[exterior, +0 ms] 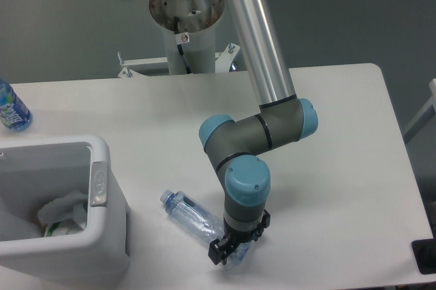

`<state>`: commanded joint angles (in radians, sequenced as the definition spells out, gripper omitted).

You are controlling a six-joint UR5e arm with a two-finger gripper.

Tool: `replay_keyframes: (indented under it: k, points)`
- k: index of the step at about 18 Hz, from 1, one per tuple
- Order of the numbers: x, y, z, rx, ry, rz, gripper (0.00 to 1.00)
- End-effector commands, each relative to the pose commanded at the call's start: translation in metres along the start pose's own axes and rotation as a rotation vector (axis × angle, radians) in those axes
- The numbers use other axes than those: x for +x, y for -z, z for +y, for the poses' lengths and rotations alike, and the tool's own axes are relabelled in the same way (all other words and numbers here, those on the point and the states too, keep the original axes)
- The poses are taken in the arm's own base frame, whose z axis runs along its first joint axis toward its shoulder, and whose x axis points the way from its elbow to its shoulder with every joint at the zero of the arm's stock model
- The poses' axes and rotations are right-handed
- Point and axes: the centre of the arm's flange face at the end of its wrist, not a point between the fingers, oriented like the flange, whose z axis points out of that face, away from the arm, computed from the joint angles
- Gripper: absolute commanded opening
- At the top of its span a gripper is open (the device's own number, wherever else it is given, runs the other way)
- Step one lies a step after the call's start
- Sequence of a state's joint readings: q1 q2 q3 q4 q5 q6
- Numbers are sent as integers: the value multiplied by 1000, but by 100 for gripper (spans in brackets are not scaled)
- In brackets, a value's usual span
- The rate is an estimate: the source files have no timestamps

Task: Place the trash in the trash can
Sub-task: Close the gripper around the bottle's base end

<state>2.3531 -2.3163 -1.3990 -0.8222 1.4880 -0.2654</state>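
The bottle [197, 218] lies on its side on the table [340, 167], just right of the bin [102, 188], long axis slanting from its blue cap nearest the bin down to its base. The gripper [228, 254] stands over that base end, fingers straddling it; whether they have closed on it cannot be told. The wrapper [61, 212] sits inside the bin.

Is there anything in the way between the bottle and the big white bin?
Nothing visible. Only bare table lies between the bottle and the bin, though the bottle must be lifted over its rim.
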Motion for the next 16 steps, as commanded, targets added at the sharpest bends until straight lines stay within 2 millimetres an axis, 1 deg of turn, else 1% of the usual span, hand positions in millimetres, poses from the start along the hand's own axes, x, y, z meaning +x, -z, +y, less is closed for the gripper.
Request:
replay_keyframes:
  k: [2, 5, 9, 16]
  points:
    - [0, -1, 1, -3, 0, -1, 74]
    - [1, -1, 2, -3, -3, -1, 67]
    - [1, 1, 3, -2, -6, 1, 63]
    - [0, 7, 7, -2, -6, 1, 58]
